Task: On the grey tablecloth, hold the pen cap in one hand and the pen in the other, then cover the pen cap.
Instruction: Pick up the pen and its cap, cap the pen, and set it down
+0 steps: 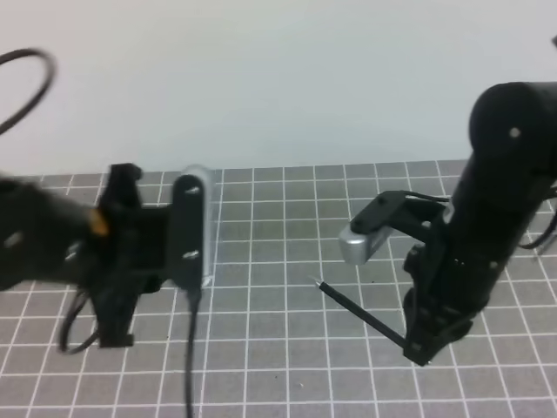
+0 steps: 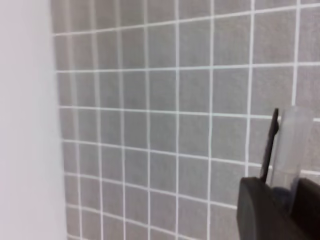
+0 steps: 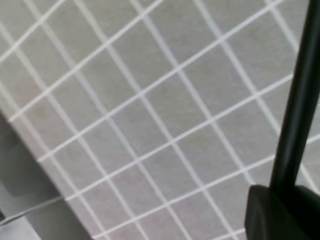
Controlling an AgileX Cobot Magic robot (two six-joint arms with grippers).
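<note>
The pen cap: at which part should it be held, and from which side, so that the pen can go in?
Grip the pen cap at its closed lower end, as the left gripper does in the left wrist view. It stands upright between the fingers, clip on the left, so the open end stays free for the pen.

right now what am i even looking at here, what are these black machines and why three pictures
These are two black robot arms working over a grey tablecloth printed with white squares. One picture looks down from above; the other two come from small cameras fixed near each arm's hand. The right hand is closed on a slim black pen, its tip pointing toward the other arm. The left hand pinches the pen cap, a see-through tube with a dark clip. Pen and cap are not yet joined.
</note>
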